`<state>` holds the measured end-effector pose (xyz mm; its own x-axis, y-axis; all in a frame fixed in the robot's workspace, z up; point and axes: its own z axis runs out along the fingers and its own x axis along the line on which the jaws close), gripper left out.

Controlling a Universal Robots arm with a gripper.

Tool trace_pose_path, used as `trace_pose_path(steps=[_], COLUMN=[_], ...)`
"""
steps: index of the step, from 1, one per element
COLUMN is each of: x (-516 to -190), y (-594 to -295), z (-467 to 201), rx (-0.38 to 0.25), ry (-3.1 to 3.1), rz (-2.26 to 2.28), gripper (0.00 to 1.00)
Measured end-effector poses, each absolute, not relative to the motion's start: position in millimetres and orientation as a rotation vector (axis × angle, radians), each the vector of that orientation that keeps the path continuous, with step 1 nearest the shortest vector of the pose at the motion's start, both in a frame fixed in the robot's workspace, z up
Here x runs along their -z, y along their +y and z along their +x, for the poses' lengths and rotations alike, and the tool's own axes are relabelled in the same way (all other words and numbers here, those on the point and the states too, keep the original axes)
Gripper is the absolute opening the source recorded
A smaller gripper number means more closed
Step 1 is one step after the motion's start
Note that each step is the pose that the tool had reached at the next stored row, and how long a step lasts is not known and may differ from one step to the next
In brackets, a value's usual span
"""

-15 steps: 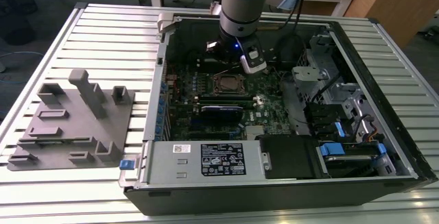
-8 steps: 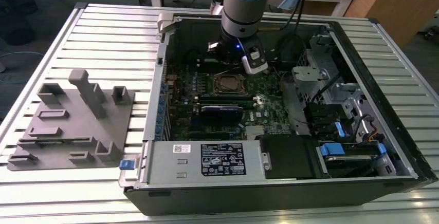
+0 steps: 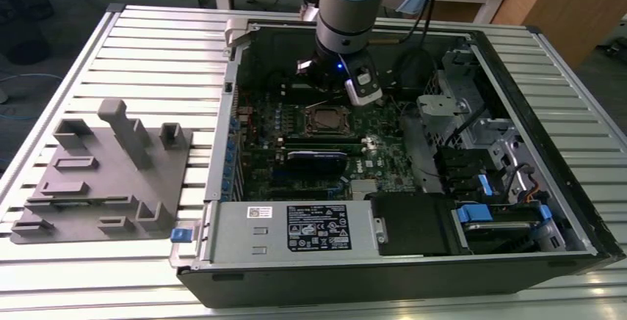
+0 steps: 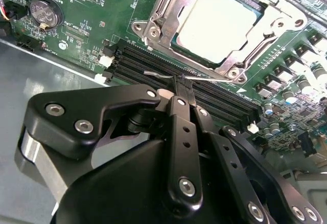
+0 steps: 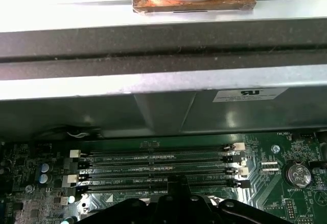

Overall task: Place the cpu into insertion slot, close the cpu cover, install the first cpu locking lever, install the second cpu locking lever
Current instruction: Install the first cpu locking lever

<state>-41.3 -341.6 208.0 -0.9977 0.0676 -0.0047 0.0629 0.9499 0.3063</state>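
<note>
Pincer (image 4: 183, 85) clamped on locking lever (image 4: 156, 74); second wrist view shows seated cpu (image 4: 219, 22).

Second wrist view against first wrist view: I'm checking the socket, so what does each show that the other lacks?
Second wrist view: the cpu framed by the cpu cover, and a thin wire lever at the tip of the shut gripper. First wrist view: the grey case wall and a white label. Both wrist views: the gripper, the memory slots and the coin battery.
</note>
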Motion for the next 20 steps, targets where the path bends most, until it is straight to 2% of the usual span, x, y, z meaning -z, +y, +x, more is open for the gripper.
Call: trace_pose_path(steps=[20], x=[-197], y=[-331], z=[-39], rx=[-0.412], ry=[3.096], rz=[0.103], gripper=[0.10])
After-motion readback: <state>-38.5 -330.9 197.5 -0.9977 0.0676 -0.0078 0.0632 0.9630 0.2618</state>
